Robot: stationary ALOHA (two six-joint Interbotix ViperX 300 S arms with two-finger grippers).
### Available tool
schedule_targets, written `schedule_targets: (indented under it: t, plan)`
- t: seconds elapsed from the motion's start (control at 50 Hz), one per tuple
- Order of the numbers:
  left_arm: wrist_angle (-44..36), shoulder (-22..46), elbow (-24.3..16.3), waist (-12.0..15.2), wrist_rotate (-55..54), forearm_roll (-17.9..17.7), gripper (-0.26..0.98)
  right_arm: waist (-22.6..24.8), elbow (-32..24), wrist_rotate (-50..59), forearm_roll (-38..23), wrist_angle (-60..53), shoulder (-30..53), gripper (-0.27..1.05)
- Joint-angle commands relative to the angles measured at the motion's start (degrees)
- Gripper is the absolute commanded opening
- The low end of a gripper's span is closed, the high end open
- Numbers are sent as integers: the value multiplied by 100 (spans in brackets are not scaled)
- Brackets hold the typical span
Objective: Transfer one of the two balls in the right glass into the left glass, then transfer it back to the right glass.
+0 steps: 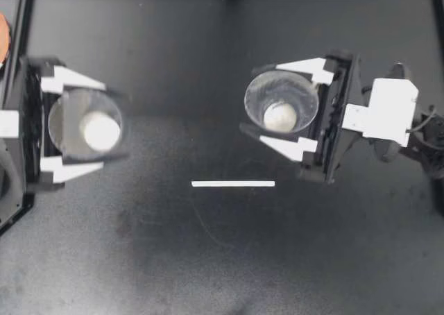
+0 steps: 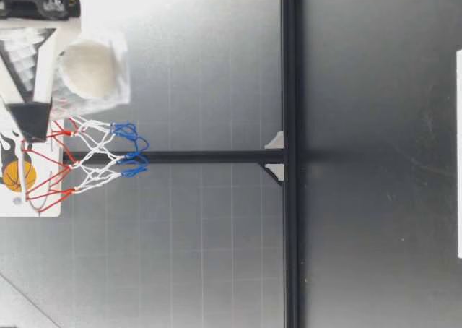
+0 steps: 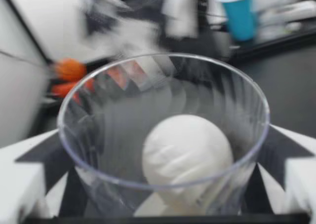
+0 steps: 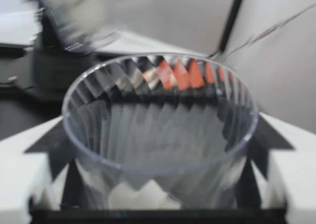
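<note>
My left gripper (image 1: 103, 126) is shut on the left glass (image 1: 62, 121), a clear ribbed cup with two white balls (image 1: 100, 131) inside. My right gripper (image 1: 269, 101) is shut on the right glass (image 1: 263, 93), which holds one white ball (image 1: 280, 116). In the left wrist view one ball (image 3: 187, 150) rests on top of the other in the glass (image 3: 98, 135), between the white fingers (image 3: 24, 174). The right wrist view shows the glass (image 4: 158, 130) held between the fingers (image 4: 24, 155); its bottom is blurred. In the low view, one glass (image 2: 108, 46) with a ball (image 2: 88, 69) is held high above the table.
A white tape strip (image 1: 232, 184) lies on the dark table between the arms. A toy basketball hoop with a net (image 2: 101, 158) hangs behind, on a black frame rail (image 2: 291, 154). A blue cup (image 3: 242, 17) and orange balls (image 3: 69, 68) sit beyond the table.
</note>
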Motion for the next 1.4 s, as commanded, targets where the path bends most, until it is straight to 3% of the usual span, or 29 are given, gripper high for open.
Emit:
schedule_targets:
  t: [0.0,0.4,0.92,1.38]
  plan:
    - [79,9,-281,229,220,0,77,105,-114,255,-53,18,35,67]
    - [88,220,-976,817,1749,26,77,325,-791,1389,-554,62,800,67]
    - [-264,1002,-1564,835,3155,26,77,352,-1916,2795,-1652,167,1758,66]
    - [-932,1257,-1670,835,4403,18,77,352,-2180,3252,-1898,88,2101,66]
